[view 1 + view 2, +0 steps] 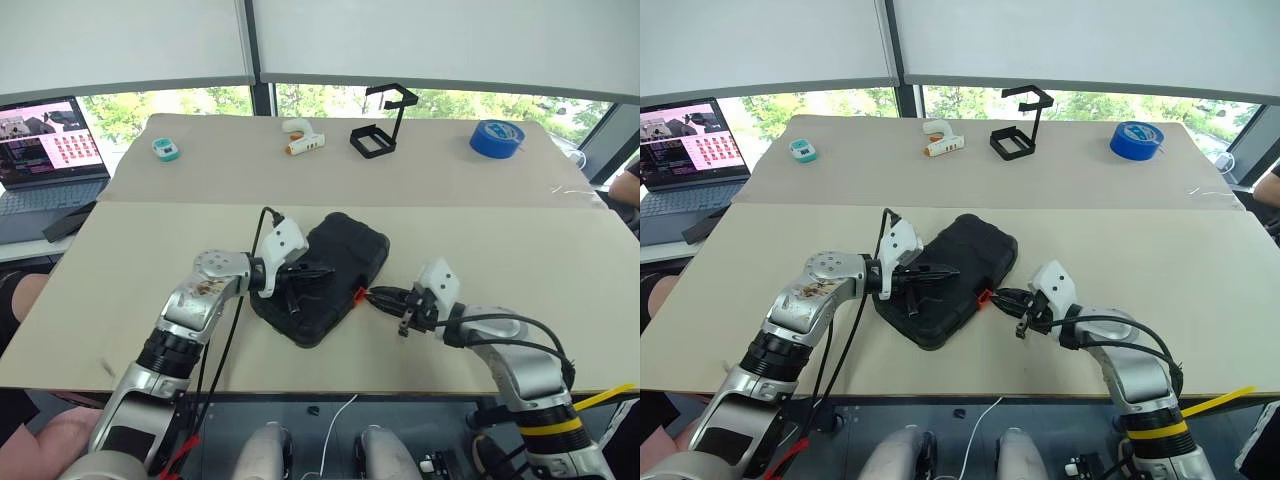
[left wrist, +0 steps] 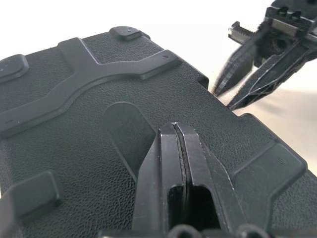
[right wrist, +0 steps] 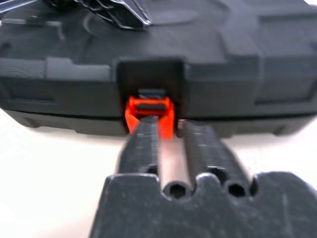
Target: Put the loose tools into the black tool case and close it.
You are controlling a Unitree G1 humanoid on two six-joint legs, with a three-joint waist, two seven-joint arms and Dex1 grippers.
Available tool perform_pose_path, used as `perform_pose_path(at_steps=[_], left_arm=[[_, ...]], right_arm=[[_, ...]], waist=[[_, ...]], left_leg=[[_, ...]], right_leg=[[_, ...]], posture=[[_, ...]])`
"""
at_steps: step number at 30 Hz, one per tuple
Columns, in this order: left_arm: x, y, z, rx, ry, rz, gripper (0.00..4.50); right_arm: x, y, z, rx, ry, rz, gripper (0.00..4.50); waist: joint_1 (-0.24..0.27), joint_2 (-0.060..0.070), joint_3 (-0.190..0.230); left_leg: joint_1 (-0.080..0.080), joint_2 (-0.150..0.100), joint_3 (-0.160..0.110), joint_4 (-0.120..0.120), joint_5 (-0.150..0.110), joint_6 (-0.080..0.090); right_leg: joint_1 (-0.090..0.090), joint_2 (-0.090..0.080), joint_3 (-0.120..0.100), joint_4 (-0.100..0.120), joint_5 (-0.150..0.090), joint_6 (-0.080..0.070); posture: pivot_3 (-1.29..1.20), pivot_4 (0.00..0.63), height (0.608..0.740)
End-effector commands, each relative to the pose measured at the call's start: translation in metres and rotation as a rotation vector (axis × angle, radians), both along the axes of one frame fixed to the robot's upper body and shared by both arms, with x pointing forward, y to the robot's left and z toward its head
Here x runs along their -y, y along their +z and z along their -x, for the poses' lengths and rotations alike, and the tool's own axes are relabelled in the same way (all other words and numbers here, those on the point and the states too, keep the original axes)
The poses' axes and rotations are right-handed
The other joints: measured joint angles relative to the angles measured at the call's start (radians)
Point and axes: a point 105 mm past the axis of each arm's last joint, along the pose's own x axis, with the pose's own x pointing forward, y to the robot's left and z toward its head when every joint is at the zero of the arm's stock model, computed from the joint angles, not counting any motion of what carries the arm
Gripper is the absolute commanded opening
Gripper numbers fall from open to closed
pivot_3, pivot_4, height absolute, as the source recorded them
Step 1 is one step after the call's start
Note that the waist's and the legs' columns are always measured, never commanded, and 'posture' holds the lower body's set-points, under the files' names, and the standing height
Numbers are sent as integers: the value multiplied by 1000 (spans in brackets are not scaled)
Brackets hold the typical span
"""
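Beige tabletop (image 1: 560, 260) carries the black tool case (image 1: 330, 265) near its front edge, lid down. At the case's right side the right gripper (image 3: 171, 136) has its fingers slightly parted at the orange latch (image 3: 148, 111), gripping nothing that I can see. Left gripper (image 2: 179, 148) presses on the lid, fingers together, empty. A slipping fingertip could leave the latch unfastened. Farther back: glue gun (image 1: 303, 138), wire stand (image 1: 385, 125), blue tape roll (image 1: 497, 137).

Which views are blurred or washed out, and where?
Left wrist view: the right tool is motion-blurred, the table behind it blown out white, the case sharp. Right wrist view: the tool's own fingers are soft, the latch slightly soft. Eye views: sharp, evenly lit.
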Motion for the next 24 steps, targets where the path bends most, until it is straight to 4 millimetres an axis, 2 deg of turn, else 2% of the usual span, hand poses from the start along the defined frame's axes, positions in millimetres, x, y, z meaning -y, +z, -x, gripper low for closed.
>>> perform_pose_path(at_steps=[1, 3, 12, 21, 24], left_arm=[[0, -50, 16, -188, -7, -96, 0], [0, -50, 17, -189, -8, -95, 0], [-2, -51, 18, -193, -5, -95, 0], [-1, -51, 17, -194, -6, -95, 0], [-1, -51, 17, -194, -6, -95, 0]], right_arm=[[-4, -4, 1, -16, -6, 30, 2530], [-5, -7, 1, -27, -5, 39, 3176], [-18, -7, -1, -28, 26, 0, 3176], [-29, 0, -4, 10, 42, -71, 3176], [-28, 2, -6, 31, 30, -80, 2457]], waist=[[0, 1, -1], [0, 1, -1], [0, 1, -3], [-2, 1, -4], [-3, 1, -4]], left_leg=[[0, 0, 0, 0, 0, 0], [0, 0, 0, 0, 0, 0], [-1, -1, 0, -3, -1, 1], [-1, 0, 0, -3, -1, 1], [0, 0, 0, -3, -1, 1]], right_leg=[[0, 0, 0, 0, 0, 0], [0, 0, 0, 0, 0, 0], [1, 0, 0, -6, 0, 0], [1, 0, 0, -6, 0, 0], [1, 0, 0, -6, 0, 0]], posture=[[0, 150, 740], [0, 150, 740], [0, 150, 740], [0, 150, 740], [0, 150, 740]])
